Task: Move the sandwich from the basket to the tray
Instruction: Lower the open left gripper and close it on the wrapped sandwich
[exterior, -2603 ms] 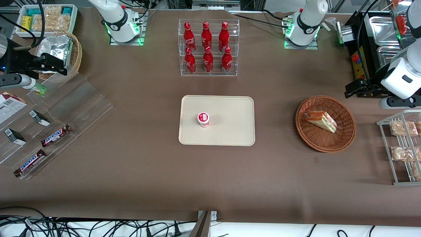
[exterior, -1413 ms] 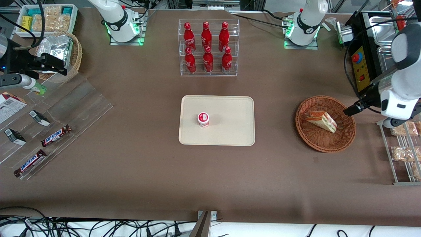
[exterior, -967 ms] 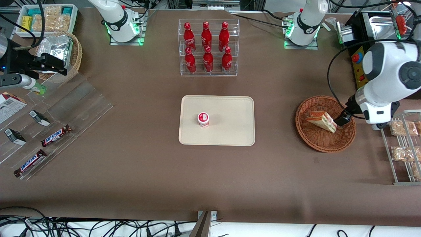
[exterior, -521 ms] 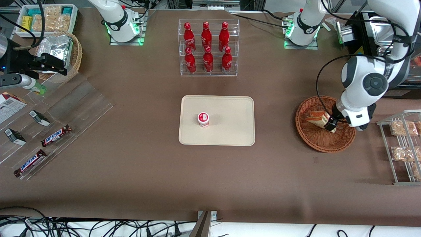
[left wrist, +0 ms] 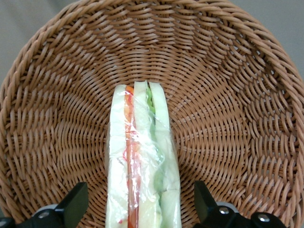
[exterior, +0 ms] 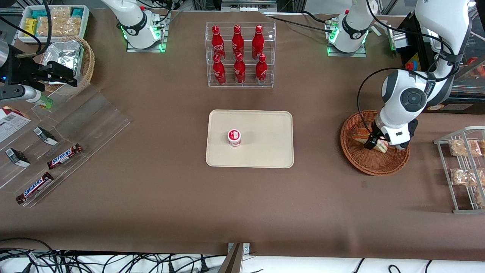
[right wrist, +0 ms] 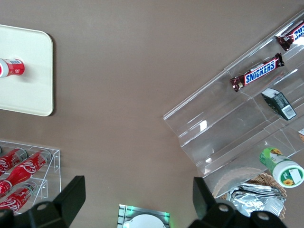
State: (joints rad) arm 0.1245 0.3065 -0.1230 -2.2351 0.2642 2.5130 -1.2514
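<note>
Soft, light and slick in its clear wrap, the sandwich [left wrist: 142, 161] in the basket [left wrist: 247, 109] wants a gentle pinch across its bread faces; the gripper [left wrist: 140, 213] hangs spread astride it.

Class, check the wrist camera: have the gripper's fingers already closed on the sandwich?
No: the gripper is open, its fingers standing clear on either side of the sandwich in the basket.

Red cup [exterior: 234, 137]; cola bottles [exterior: 237, 54] in rack; Snickers bars [exterior: 64, 156].

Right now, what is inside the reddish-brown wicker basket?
The basket holds only the wrapped sandwich. The open gripper hangs over it, jaws either side, not touching. The weave under the sandwich is covered.
</note>
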